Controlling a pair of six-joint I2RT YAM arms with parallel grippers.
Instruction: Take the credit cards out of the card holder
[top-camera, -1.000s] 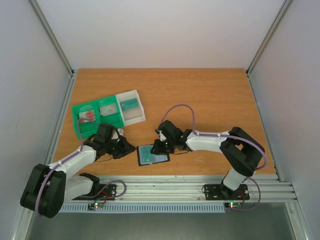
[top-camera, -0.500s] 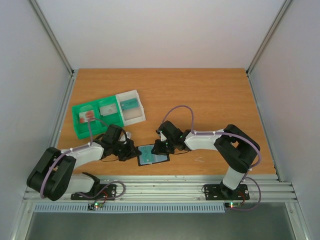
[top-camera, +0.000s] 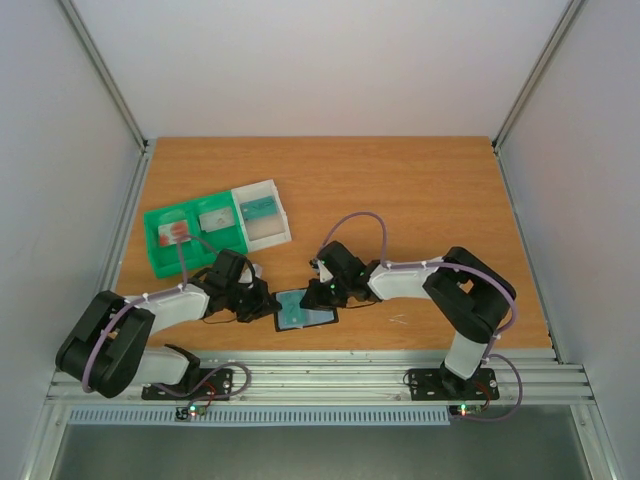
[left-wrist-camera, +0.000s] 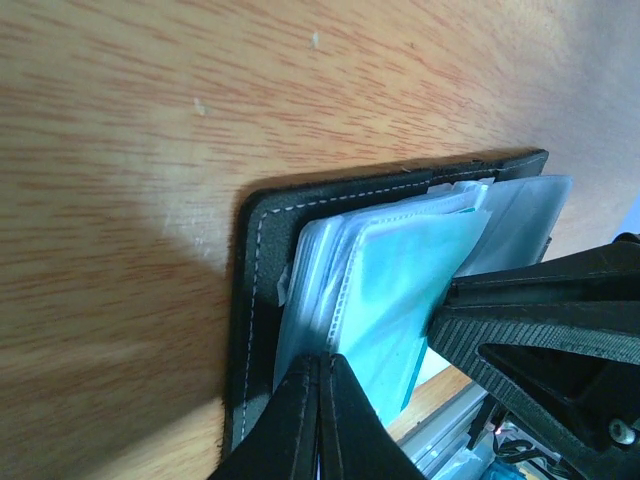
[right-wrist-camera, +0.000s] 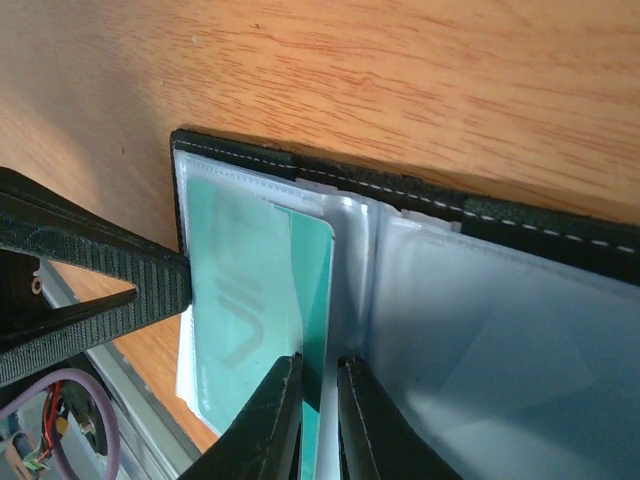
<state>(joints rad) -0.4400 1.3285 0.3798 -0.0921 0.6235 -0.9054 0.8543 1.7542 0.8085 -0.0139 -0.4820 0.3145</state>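
Observation:
The black card holder (top-camera: 300, 325) lies open near the table's front edge, its pale sleeves up (left-wrist-camera: 250, 260) (right-wrist-camera: 420, 195). A teal credit card (right-wrist-camera: 250, 290) (left-wrist-camera: 400, 290) sticks partly out of a left-side sleeve toward the spine. My left gripper (top-camera: 268, 306) (left-wrist-camera: 322, 360) is shut, its tips resting on the sleeves at the holder's left edge. My right gripper (top-camera: 322, 298) (right-wrist-camera: 320, 362) stands over the spine. Its jaws are a narrow gap apart, with the card's free edge between them. Each wrist view shows the other arm's finger at the side.
A green compartment tray (top-camera: 152, 240) and a clear-white box (top-camera: 262, 213) sit at the back left, each with cards inside. The aluminium rail (top-camera: 330, 375) runs just in front of the holder. Grey walls close in both sides.
My left gripper has slid right to the holder's left edge and shut. The right gripper's jaws have narrowed around the card's edge. The holder has shifted slightly.

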